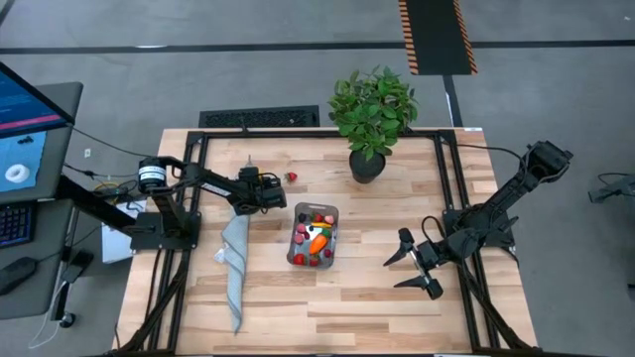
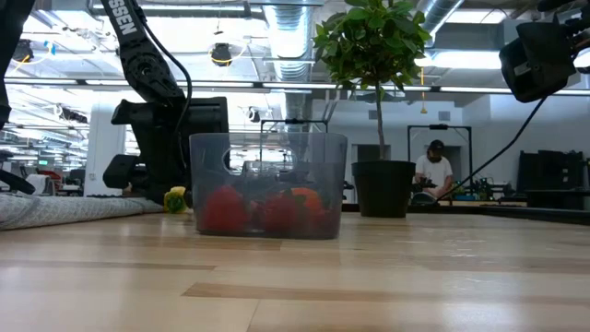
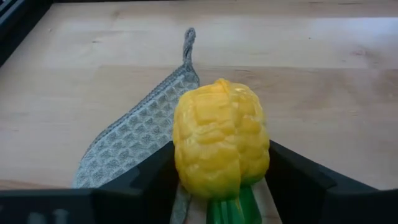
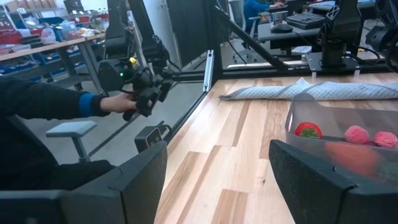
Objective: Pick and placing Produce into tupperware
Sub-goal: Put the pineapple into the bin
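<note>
A: Near the desk's (image 1: 327, 307) middle sat the tupperware (image 1: 314, 235), upright, with red and pink produce (image 1: 316, 238) and an orange piece piled inside. Bare wood lay open on its near side, and again between it and the right arm.

B: And the left side?

A: Tighter. The left gripper (image 1: 279, 195) was low over the desk just beside the container's far-left corner, its fingers (image 3: 298, 180) set on either flank of a yellow corn piece (image 3: 221, 146) with a green stem. Whether they pressed it or merely bracketed it, I couldn't tell. A grey cloth strip (image 1: 235, 260) ran from under that gripper toward the near edge, lying flat along the container's left.

B: Anything loose?

A: One red berry (image 1: 291, 178) lay alone on the wood beyond the left gripper, toward the far edge, near the potted plant (image 1: 373, 114). The plant's pot stood at the far side, apart from the container.

B: Right arm?

A: Waiting. The right gripper (image 1: 417, 263) hovered toward the desk's right, fingers (image 4: 323, 180) spread wide and empty, well apart from the container. A black frame rail edged the desk all round.

B: Beyond the desk?

A: A person's hand (image 4: 121, 102) gripped a control handle off to the side; another person (image 2: 433, 171) sat far back in the room.
</note>
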